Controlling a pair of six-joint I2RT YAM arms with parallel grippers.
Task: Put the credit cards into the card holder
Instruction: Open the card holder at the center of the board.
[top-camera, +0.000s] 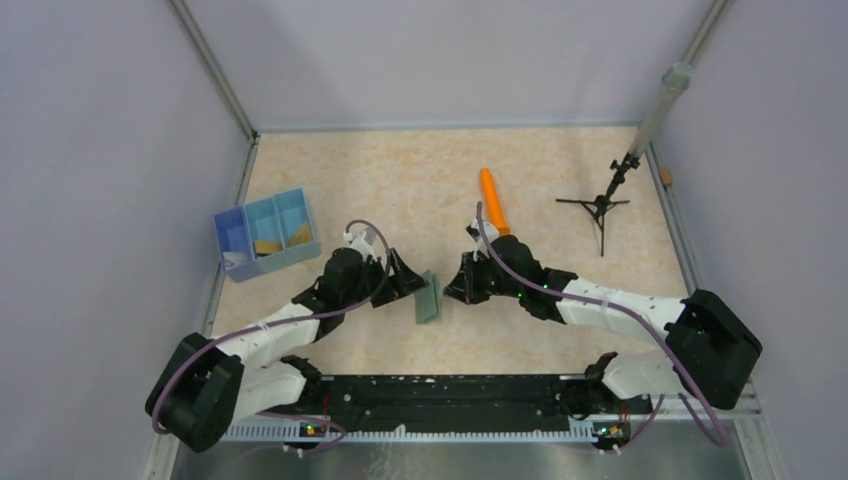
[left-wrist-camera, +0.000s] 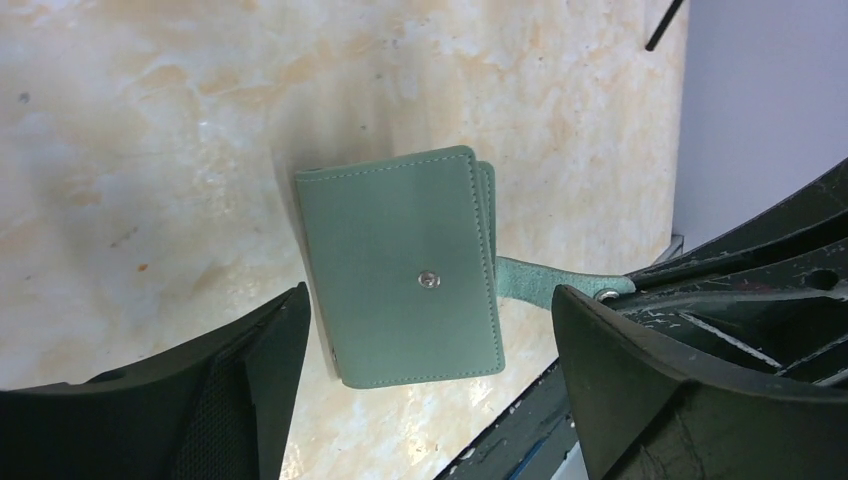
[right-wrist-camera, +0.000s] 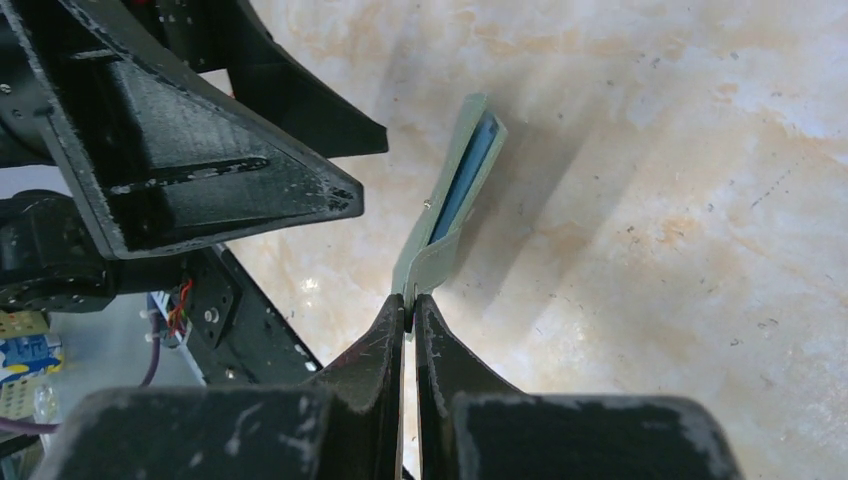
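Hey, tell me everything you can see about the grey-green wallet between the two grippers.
The flat grey-green, leather-look card holder has stitched edges, a small metal stud mid-face and a pale blue lining. It is folded nearly shut and held on edge, seemingly lifted off the table. The right gripper is shut on its strap tab. The left gripper, open, flanks it.
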